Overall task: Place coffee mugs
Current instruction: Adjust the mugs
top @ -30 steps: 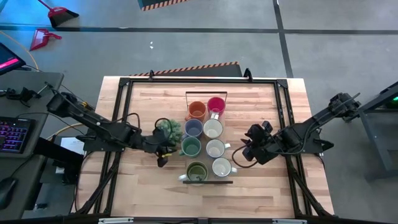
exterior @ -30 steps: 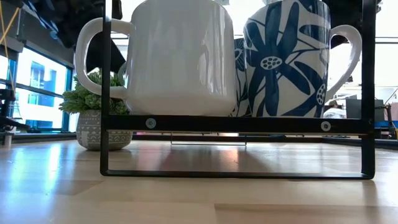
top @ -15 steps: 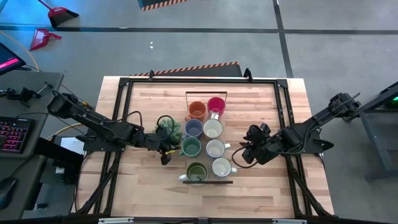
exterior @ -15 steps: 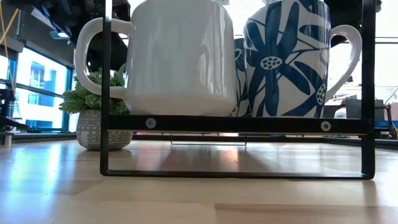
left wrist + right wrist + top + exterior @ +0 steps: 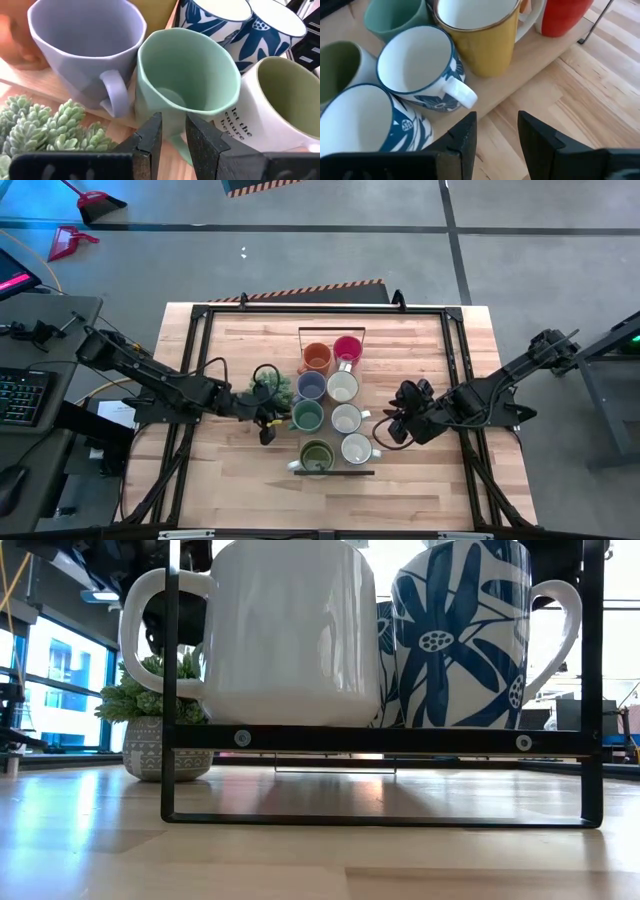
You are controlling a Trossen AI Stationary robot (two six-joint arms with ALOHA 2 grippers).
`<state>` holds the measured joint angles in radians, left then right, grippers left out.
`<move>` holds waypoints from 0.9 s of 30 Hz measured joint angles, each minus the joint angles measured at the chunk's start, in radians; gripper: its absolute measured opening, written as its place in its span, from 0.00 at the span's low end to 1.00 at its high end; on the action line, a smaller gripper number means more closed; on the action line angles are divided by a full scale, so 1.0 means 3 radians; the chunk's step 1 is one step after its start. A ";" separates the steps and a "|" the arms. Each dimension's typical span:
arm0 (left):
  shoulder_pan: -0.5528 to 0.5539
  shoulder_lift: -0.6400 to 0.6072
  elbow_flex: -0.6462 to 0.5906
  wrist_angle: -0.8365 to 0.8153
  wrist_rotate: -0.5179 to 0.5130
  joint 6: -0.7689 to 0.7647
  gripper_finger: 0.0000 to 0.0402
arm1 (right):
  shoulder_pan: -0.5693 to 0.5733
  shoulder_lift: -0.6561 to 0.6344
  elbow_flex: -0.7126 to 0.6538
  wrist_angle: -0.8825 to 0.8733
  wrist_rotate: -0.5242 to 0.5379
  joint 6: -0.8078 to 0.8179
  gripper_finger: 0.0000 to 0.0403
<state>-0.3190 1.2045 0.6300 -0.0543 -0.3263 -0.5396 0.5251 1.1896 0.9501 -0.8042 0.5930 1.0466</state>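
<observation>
Several coffee mugs stand upright in two rows on a wooden shelf in a black metal rack (image 5: 330, 473) at the table's middle. Among them are an orange mug (image 5: 317, 358), a pink-red mug (image 5: 347, 348), a lavender mug (image 5: 85, 45), a teal-green mug (image 5: 190, 75) and an olive-lined mug (image 5: 285, 95). My left gripper (image 5: 173, 122) is at the rack's left side (image 5: 266, 426), part open around the teal-green mug's handle. My right gripper (image 5: 497, 120) hovers open at the rack's right side (image 5: 392, 425), near a blue-flowered mug's handle (image 5: 460, 95), with nothing between its fingers. My left gripper has the teal-green mug's handle (image 5: 176, 142), not yet pinched, between its two fingers, one on each flat side of the loop. The fingers come from the table's left, slanting down. The mug stands upright on the rack's shelf between the lavender and olive-lined mugs.
A spiky green plant in a pale pot (image 5: 272, 388) stands just left of the rack, close beside my left gripper (image 5: 45, 130). A black frame (image 5: 200, 315) runs round the tabletop. Bare wood lies on the near and right sides of the rack.
</observation>
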 joint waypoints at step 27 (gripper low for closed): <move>0.0062 0.0110 -0.0003 0.0206 0.0005 0.0101 0.18 | -0.0005 0.0001 0.0000 0.0079 -0.0008 0.0000 0.30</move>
<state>-0.3004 1.2376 0.6292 0.0076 -0.3248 -0.5092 0.5236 1.1900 0.9501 -0.7803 0.5907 1.0466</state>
